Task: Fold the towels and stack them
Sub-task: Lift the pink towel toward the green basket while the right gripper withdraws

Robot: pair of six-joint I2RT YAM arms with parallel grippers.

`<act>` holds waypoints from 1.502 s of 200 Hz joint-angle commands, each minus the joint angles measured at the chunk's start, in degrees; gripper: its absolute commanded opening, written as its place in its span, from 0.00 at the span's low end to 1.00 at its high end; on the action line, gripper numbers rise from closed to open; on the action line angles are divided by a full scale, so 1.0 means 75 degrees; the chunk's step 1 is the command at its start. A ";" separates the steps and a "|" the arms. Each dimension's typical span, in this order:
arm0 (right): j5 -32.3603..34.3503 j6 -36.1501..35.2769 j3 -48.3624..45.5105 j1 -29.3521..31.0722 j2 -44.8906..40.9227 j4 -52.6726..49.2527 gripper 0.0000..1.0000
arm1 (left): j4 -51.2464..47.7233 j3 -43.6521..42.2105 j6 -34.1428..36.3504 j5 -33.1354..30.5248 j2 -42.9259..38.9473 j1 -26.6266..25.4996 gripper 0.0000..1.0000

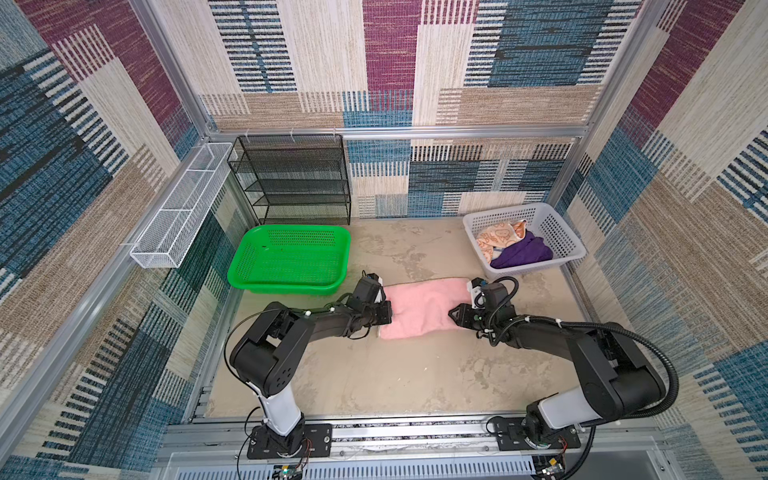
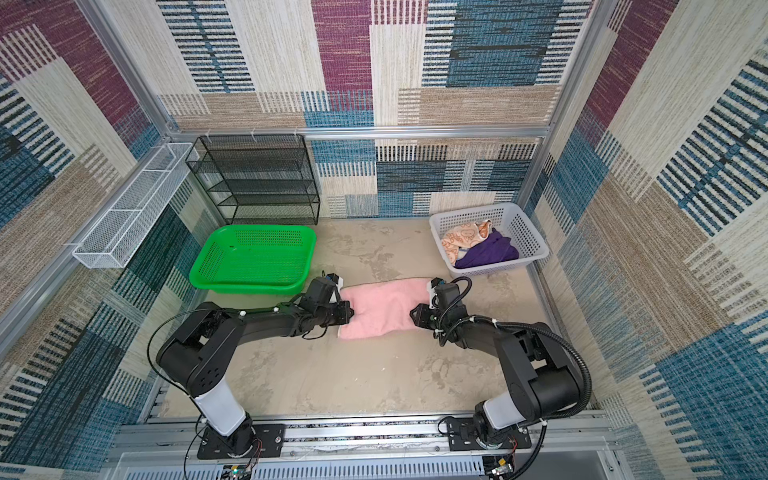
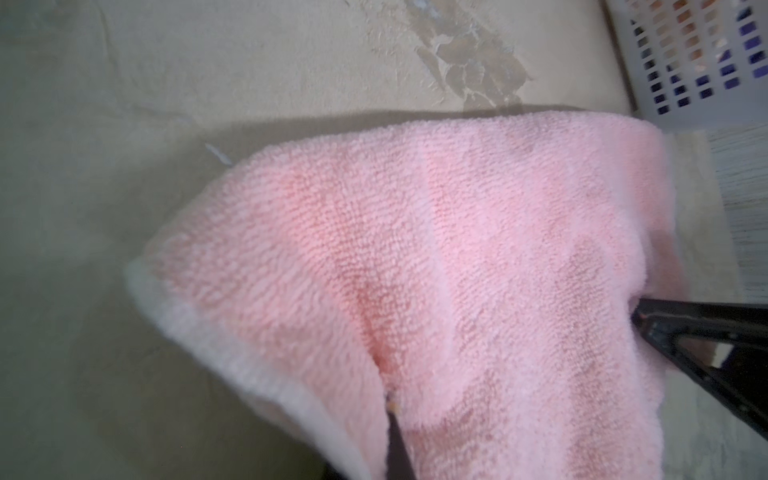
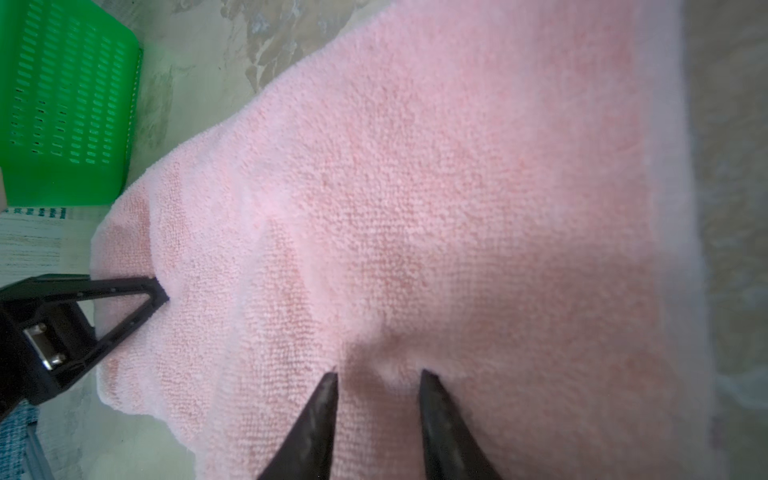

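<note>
The pink towel (image 1: 424,309) lies midway between the side edges of the table (image 1: 374,374). We see the left pincer (image 1: 390,312) clamped on its left end. The right pincer (image 1: 451,312) stands parted at the right end, tips apparently touching the cloth.

You're in a robotics lab cell: aluminium frame (image 1: 415,132), patterned wall panels (image 1: 390,62), two arms (image 1: 266,353) bolted to a base rail (image 1: 415,434).

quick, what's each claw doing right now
left claw: closed, pinching the pink towel
right claw: open, tips apart on the pink towel
</note>
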 commanded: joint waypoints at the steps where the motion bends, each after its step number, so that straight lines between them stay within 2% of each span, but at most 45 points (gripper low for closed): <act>1: 0.0696 -0.0302 0.0125 -0.0001 -0.0443 -0.0294 0.49 | -0.2006 0.0865 0.0733 -0.0684 -0.0180 0.0020 0.00; 34: 0.1653 -0.0534 0.0124 -0.0006 -0.1515 -0.0601 0.66 | -0.3828 0.2463 0.1596 -0.1415 -0.0450 0.0274 0.00; 56: 0.2121 -0.0549 -0.0014 -0.0010 -0.2205 -0.0653 0.70 | -0.4644 0.3430 0.2064 -0.1565 -0.0471 0.0602 0.00; 81: 0.2215 -0.0547 -0.0212 -0.0012 -0.2705 -0.0649 0.74 | -0.5595 0.4714 0.2628 -0.1864 -0.0222 0.1051 0.00; 127: 0.2056 -0.0562 -0.0479 -0.0008 -0.2662 -0.0528 0.82 | -0.7143 0.7158 0.3318 -0.2480 0.0646 0.1768 0.00; 172: 0.1831 -0.0644 -0.0383 -0.0006 -0.2234 -0.0349 0.84 | -0.8145 0.9030 0.3656 -0.3080 0.1198 0.2255 0.00; 219: 0.1727 -0.0677 -0.0352 -0.0001 -0.1984 -0.0284 0.85 | -0.8631 0.9880 0.4074 -0.3622 0.1360 0.2700 0.00; 300: 0.1665 -0.0645 -0.0346 -0.0010 -0.1949 -0.0421 0.85 | -0.8733 1.0053 0.4698 -0.4944 0.1840 0.3565 0.00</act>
